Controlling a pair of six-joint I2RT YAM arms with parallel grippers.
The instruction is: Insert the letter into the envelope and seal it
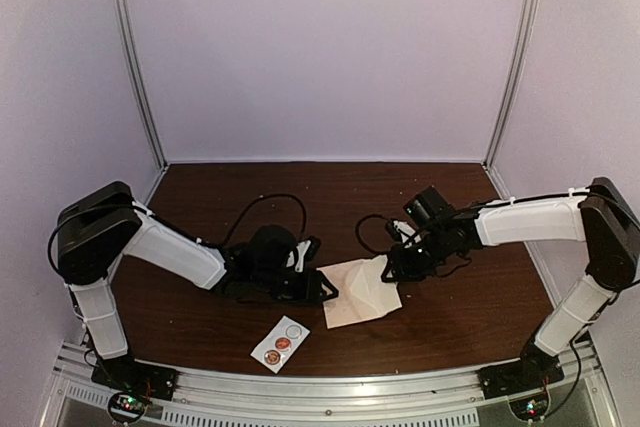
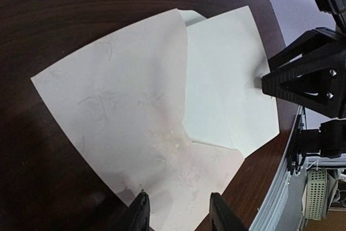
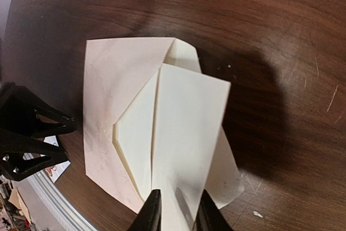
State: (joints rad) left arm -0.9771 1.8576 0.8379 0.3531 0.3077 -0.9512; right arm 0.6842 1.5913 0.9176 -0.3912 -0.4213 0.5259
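The pinkish envelope [image 1: 345,305] [image 2: 119,106] [image 3: 102,90] lies flat on the dark wooden table, between the two arms. The cream letter [image 1: 378,282] [image 2: 227,74] [image 3: 189,117] is partly inside its pocket, and the letter's outer end sticks out over the pointed flap [image 3: 230,174]. My left gripper [image 1: 328,289] [image 2: 179,212] is open, its fingertips straddling the envelope's near corner. My right gripper [image 1: 392,269] [image 3: 180,212] stands at the letter's outer end. Its jaws are a narrow gap apart, and the sheet lies beneath them.
A small white sticker strip [image 1: 280,344] with two round stickers lies near the front edge. An aluminium rail [image 1: 330,387] runs along that edge. Pale walls close the table at the back and sides. Black cables [image 1: 270,205] loop behind the left wrist.
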